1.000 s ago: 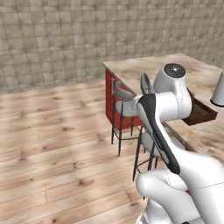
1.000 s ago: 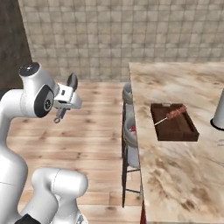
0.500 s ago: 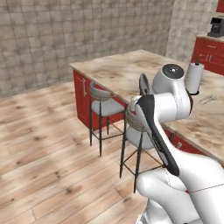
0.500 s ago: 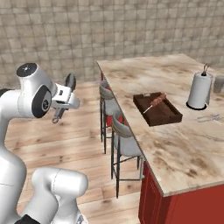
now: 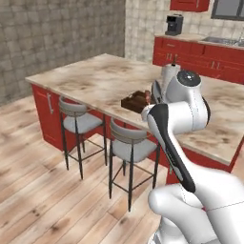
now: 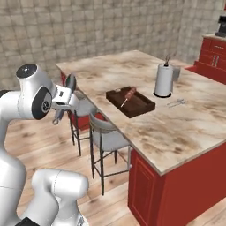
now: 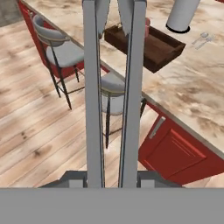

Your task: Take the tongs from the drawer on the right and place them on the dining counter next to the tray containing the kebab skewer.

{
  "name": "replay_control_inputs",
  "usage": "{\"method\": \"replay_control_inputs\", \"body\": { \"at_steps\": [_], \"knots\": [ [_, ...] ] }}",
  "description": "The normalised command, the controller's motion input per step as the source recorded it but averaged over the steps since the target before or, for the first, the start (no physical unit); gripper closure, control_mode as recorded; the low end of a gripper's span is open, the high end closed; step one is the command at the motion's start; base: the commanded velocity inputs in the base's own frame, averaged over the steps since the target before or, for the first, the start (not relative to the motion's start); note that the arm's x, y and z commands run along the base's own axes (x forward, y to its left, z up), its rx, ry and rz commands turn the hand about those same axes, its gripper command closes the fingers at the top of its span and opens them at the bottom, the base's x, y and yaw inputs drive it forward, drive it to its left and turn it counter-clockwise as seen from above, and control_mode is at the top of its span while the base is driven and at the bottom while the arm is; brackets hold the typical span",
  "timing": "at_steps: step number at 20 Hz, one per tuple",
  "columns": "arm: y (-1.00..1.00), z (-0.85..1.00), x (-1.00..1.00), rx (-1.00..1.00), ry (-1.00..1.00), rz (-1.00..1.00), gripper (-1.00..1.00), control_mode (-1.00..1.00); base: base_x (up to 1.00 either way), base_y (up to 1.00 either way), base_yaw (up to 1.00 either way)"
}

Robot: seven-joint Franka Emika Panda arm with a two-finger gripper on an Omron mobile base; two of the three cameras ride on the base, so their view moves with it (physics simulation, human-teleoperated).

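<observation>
In the hand view the tongs (image 7: 114,94) lie nearest, two long flat matte-grey metal arms running up the middle of the picture side by side with a thin gap between them, their lower ends pinched between the dark finger tips of the gripper (image 7: 111,177), whose jaws stand narrow around them. From the right base view the gripper (image 6: 66,99) sits at the end of the glossy white arm, out over the wood-plank floor and apart from the counter, with the tongs (image 6: 69,86) rising as a slim dark blade above it. Just beyond stand two bar stools (image 6: 103,137) with thin black metal legs, padded grey seats and curved backrests, tucked along the red cabinet base. Above them spreads the dining counter (image 6: 185,128), a broad slab of beige marble veined with brown. On it rests the tray (image 6: 130,102), dark brown wood, rectangular, with low raised rims, and in it the kebab skewer (image 6: 128,94), a thin pale stick with reddish-brown chunks at its far end. Past the tray an upright white paper towel roll (image 6: 163,80) stands on a dark round base, and near it lies a small silvery utensil (image 6: 176,103). Furthest off is a wall of rough grey stone tiles (image 6: 88,26).
</observation>
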Motion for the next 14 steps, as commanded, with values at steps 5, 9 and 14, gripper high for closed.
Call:
{"method": "replay_control_inputs", "body": {
  "at_steps": [5,9,14],
  "knots": [
    [0.0,0.0,0.0,0.0,0.0,0.0,1.0,1.0,0.31,0.6,-0.48],
    [0.0,0.0,0.0,0.0,0.0,0.0,1.0,1.0,0.45,0.62,-0.45],
    [0.0,0.0,0.0,0.0,0.0,0.0,1.0,1.0,0.5,0.59,-0.4]
  ]
}}
